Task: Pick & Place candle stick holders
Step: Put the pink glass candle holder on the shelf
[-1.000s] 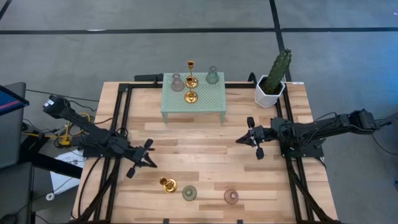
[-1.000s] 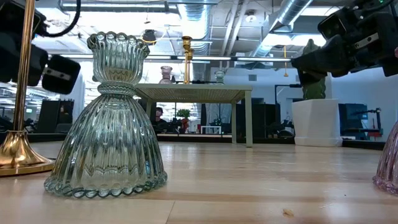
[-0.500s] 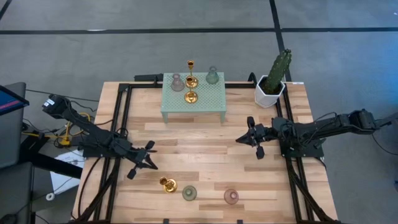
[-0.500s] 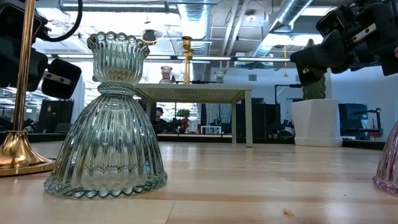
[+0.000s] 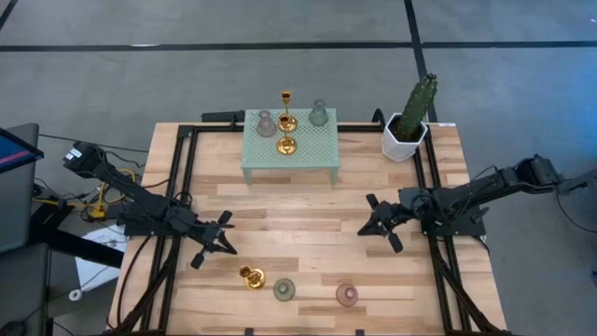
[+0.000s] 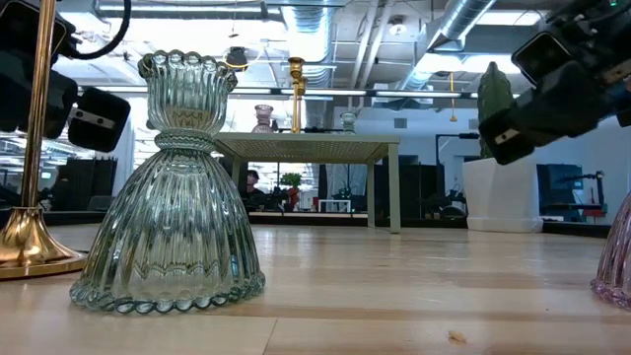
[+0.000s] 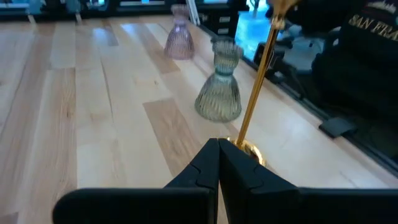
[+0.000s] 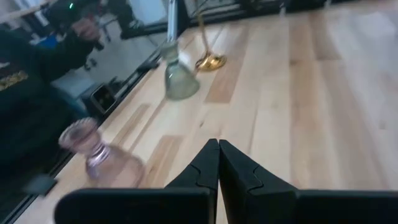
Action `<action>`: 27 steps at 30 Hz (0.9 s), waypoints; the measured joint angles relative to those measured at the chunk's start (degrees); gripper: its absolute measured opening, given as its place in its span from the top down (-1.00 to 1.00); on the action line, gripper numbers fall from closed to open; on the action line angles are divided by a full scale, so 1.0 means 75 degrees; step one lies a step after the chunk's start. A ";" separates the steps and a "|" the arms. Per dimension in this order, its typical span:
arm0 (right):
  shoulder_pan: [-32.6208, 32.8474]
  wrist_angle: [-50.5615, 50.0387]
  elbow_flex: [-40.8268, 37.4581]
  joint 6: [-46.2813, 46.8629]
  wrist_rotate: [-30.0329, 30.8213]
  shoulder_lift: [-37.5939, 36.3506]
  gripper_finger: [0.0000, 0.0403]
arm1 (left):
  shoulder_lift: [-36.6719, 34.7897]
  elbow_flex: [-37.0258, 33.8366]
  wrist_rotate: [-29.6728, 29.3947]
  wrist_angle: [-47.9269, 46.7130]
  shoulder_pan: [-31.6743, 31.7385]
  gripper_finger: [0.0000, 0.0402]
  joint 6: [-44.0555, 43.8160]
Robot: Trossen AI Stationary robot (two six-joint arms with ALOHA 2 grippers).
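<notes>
Three candle stick holders stand in a row near the front edge of the wooden table (image 5: 308,233): from left to right we see a shiny gold holder (image 5: 251,276) with a round base and thin stem, a ribbed sage green glass bell (image 5: 284,289), and a ribbed dusty pink bell (image 5: 346,295). Just left of and behind the gold one, the left gripper (image 5: 222,236) hovers, its fingers clenched on nothing. Farther back at centre stands a mint green perforated stand (image 5: 290,147) carrying four more holders. We find the right gripper (image 5: 378,221), likewise clenched and empty, right of centre above bare planks. A cactus (image 5: 417,105) in a faceted white pot (image 5: 403,142) occupies the far right corner.
</notes>
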 joint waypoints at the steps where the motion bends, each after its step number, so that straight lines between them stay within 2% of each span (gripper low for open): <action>1: 0.0084 0.0010 0.0000 0.0000 -0.0002 0.0066 1.00 | 0.0000 0.0000 0.0000 0.0091 0.0000 0.97 0.0003; 5: 0.0348 0.0061 0.0000 0.0000 -0.0009 0.0267 1.00 | 0.0000 0.0000 -0.0147 0.0549 0.0000 0.97 0.0003; 12: 0.0588 0.0058 0.0000 0.0000 -0.0009 0.0303 1.00 | 0.0000 0.0000 -0.1058 0.1020 0.0000 0.97 0.0003; 27: 0.0621 0.0095 0.0000 -0.0082 0.0063 0.0296 1.00 | 0.0267 0.0000 -0.1094 0.1033 0.0000 0.97 0.0000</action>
